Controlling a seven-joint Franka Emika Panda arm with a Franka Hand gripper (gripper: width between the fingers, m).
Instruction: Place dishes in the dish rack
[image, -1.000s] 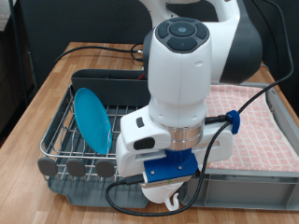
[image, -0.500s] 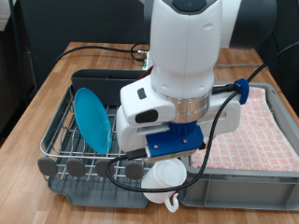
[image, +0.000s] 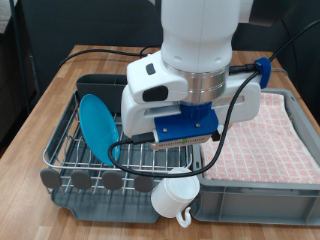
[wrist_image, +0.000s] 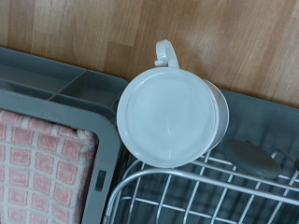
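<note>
The white mug (image: 172, 196) sits free at the dish rack's corner nearest the exterior view's bottom, its handle (image: 186, 215) pointing outward. In the wrist view the mug (wrist_image: 170, 117) shows as a round white face beside the rack's wires (wrist_image: 187, 191) on the dark grey tray (wrist_image: 257, 117). The gripper hangs above the mug under the blue mount (image: 186, 126); its fingers do not show clearly in either view, and nothing is seen between them. The blue plate (image: 98, 128) stands upright in the silver wire rack (image: 68, 150). The wooden spoon is out of view.
The grey crate (image: 255, 192) with pink checked cloth (image: 272, 130) stands against the rack on the exterior view's right; it also shows in the wrist view (wrist_image: 37, 159). A dark grey caddy (image: 108, 82) is at the rack's back. Black cables hang off the arm. The wooden table (wrist_image: 121, 28) surrounds everything.
The arm has risen away from the mug. The mug, which was close under the hand, now stands alone at the rack's corner. The plate has not moved.
</note>
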